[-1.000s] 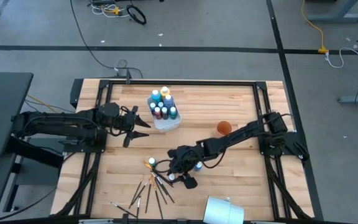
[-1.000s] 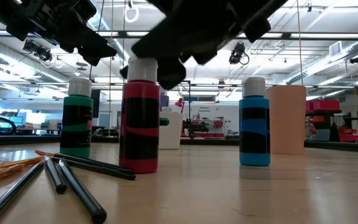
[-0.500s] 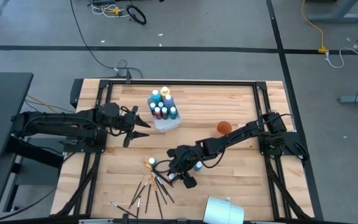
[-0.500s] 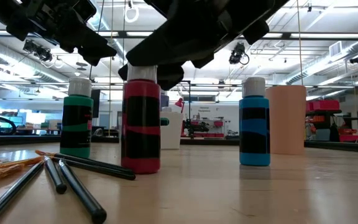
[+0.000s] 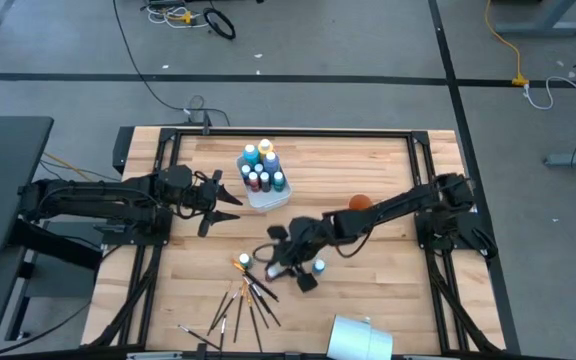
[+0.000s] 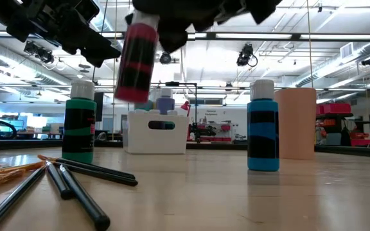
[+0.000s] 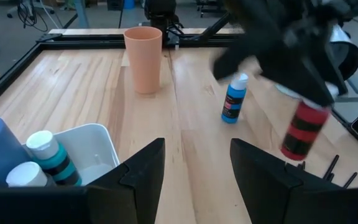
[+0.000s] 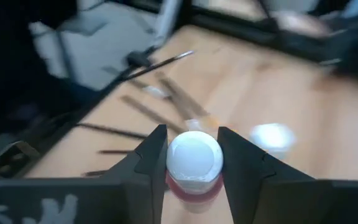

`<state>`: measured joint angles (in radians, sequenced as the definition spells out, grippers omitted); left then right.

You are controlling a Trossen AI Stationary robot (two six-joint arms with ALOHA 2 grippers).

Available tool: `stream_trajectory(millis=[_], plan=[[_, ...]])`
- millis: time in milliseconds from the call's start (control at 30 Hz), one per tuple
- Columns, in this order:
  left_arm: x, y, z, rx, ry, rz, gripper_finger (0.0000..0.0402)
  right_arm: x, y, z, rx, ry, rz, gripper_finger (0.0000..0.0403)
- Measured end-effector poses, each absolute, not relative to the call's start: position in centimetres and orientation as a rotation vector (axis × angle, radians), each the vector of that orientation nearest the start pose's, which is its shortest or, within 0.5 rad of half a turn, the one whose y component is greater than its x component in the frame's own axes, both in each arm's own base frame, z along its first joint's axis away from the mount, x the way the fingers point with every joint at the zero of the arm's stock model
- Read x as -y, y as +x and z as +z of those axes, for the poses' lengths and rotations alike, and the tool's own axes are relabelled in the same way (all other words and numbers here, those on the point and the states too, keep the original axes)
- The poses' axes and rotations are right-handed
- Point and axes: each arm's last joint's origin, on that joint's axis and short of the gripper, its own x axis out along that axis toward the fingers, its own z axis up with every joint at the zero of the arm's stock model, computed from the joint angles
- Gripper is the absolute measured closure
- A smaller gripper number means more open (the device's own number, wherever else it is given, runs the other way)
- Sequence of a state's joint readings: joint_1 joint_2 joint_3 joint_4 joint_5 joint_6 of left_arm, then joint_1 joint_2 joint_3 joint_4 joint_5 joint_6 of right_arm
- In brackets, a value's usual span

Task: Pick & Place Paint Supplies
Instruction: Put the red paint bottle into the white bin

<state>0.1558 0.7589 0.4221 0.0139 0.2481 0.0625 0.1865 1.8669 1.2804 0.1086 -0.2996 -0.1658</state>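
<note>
My right gripper (image 5: pixel 280 255) is shut on a red-and-black paint bottle (image 6: pixel 135 61) and holds it in the air over the middle of the table. A blue bottle (image 5: pixel 319 267) and a green bottle (image 6: pixel 80 122) stand upright on the wood beside it. Several dark-tipped brushes (image 5: pixel 244 300) lie flat near the front edge. More bottles stand in a white bin (image 5: pixel 264 182) at the far middle. My left gripper (image 5: pixel 230 192) hovers open just left of that bin with nothing between its fingers. My right gripper pinches the red bottle's white cap (image 8: pixel 194 155) between its two fingers (image 8: pixel 151 158), one on each side. The fingers slant down from the table's right. The bottle hangs below them, clear of the table and tilted, its bottom (image 6: pixel 130 93) swung to one side.
An orange cup (image 5: pixel 360 203) stands right of centre, behind my right arm. A white object (image 5: pixel 353 336) lies at the near edge. The black frame rail (image 5: pixel 288 131) runs around the table. Bare wood lies between the bin and the cup.
My right gripper has shut on the red bottle's cap and risen, drifting a little toward the far edge. The bottle, which stood upright on the table, now hangs lifted clear and tilted.
</note>
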Motion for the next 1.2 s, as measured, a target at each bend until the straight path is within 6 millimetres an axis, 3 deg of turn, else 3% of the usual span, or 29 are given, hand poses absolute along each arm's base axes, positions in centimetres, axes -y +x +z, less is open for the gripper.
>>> stream_trajectory(millis=[267, 467, 667, 800, 1200], plan=[[-1.9, 16.9, 23.0, -0.312, 0.021, -0.105, 0.021, -2.9, 39.6, 27.1, -0.398, -0.22, 0.273, 0.0279], [-1.9, 17.0, 23.1, -0.306, 0.068, -0.112, 0.021, 1.6, 39.4, 27.3, -0.421, -0.261, 0.123, 0.0287], [-1.9, 17.0, 23.1, -0.307, 0.065, -0.111, 0.021, 6.3, 39.5, 26.0, -0.474, -0.205, -0.024, 0.0282], [-1.9, 17.0, 23.1, -0.304, 0.07, -0.112, 0.021, 8.2, 39.9, 24.2, -0.518, -0.175, -0.066, 0.0283], [-1.9, 17.0, 23.1, -0.302, 0.07, -0.112, 0.021, 9.4, 41.4, 20.3, -0.568, -0.16, -0.077, 0.0281]])
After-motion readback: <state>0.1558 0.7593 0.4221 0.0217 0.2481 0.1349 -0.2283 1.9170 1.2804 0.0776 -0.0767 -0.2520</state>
